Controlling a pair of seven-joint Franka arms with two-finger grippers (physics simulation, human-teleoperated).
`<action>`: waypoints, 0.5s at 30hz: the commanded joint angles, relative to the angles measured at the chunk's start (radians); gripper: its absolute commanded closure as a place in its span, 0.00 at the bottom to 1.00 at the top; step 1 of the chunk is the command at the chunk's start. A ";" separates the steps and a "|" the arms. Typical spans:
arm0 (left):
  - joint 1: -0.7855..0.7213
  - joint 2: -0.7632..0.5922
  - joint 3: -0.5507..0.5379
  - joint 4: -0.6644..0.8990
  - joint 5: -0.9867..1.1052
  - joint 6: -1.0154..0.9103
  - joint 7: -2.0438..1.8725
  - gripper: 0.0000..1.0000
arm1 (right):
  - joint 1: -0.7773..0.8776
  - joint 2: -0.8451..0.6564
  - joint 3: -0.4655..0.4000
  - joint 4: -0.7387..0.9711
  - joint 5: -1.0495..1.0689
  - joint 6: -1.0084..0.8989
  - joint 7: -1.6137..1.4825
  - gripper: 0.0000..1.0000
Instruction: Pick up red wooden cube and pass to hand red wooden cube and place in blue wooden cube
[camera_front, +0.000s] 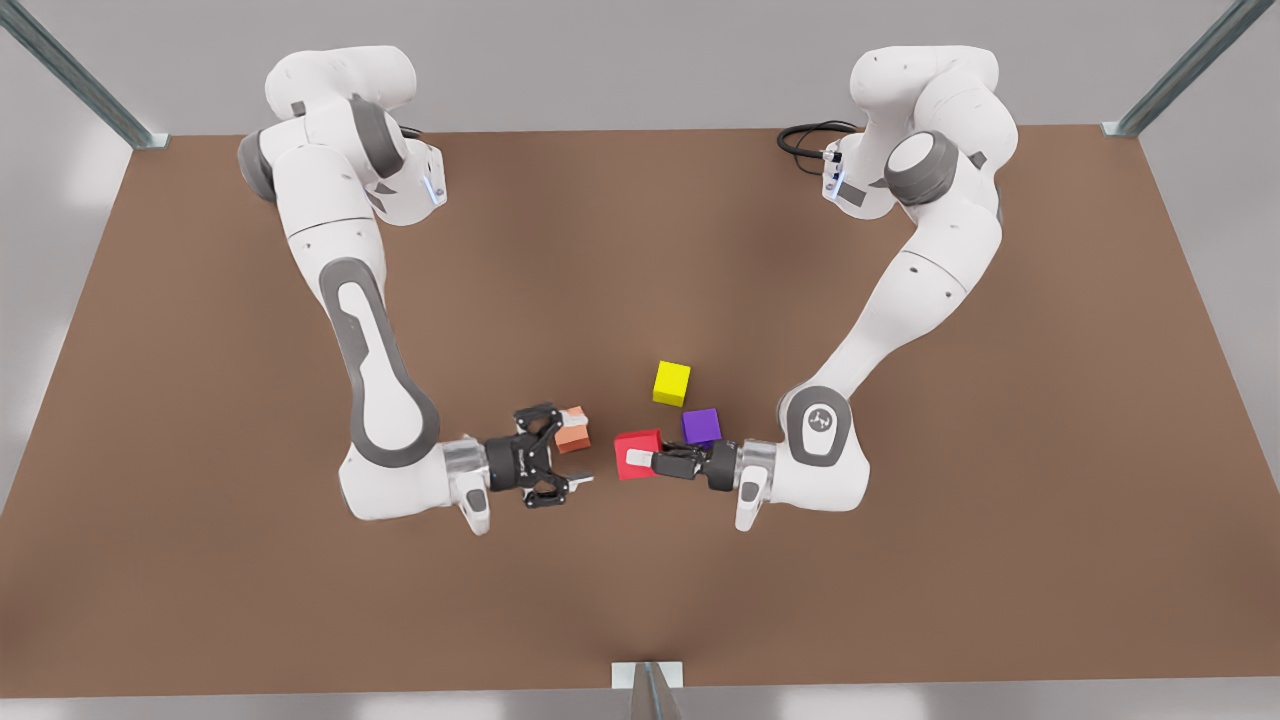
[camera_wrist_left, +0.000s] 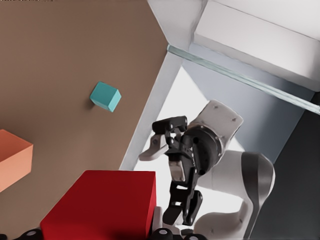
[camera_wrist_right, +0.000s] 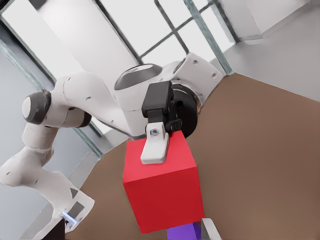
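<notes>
My left gripper (camera_front: 640, 462), on the arm at the front view's right, is shut on the red wooden cube (camera_front: 630, 444). In the left wrist view that red cube (camera_wrist_left: 102, 205) sits close up. In the right wrist view one white finger (camera_wrist_right: 154, 147) presses on a face of the cube (camera_wrist_right: 162, 197). My right gripper (camera_front: 578, 450), on the front view's left arm, stands open a short gap away and faces the cube. It is also in the left wrist view (camera_wrist_left: 161, 186). The blue wooden cube (camera_wrist_left: 105, 96), teal, lies alone on the table.
A salmon-orange cube (camera_front: 573, 432) lies just behind my right gripper, and is close by in the left wrist view (camera_wrist_left: 12, 157). A purple cube (camera_front: 702, 425) sits beside the red cube, with a yellow cube (camera_front: 671, 383) behind it. The brown table (camera_front: 640, 250) has metal posts at its corners.
</notes>
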 joint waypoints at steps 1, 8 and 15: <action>0.000 -0.002 -0.001 0.000 -0.027 0.003 0.267 0.38 | 0.003 0.000 0.001 -0.003 0.065 0.171 -0.932 0.00; 0.011 0.001 -0.001 -0.006 -0.028 -0.016 0.269 0.38 | 0.046 0.003 0.003 -0.041 0.164 0.220 -1.006 0.00; 0.015 0.001 -0.001 -0.006 -0.028 -0.016 0.269 0.38 | 0.049 -0.003 0.007 -0.072 0.184 0.197 -1.026 0.00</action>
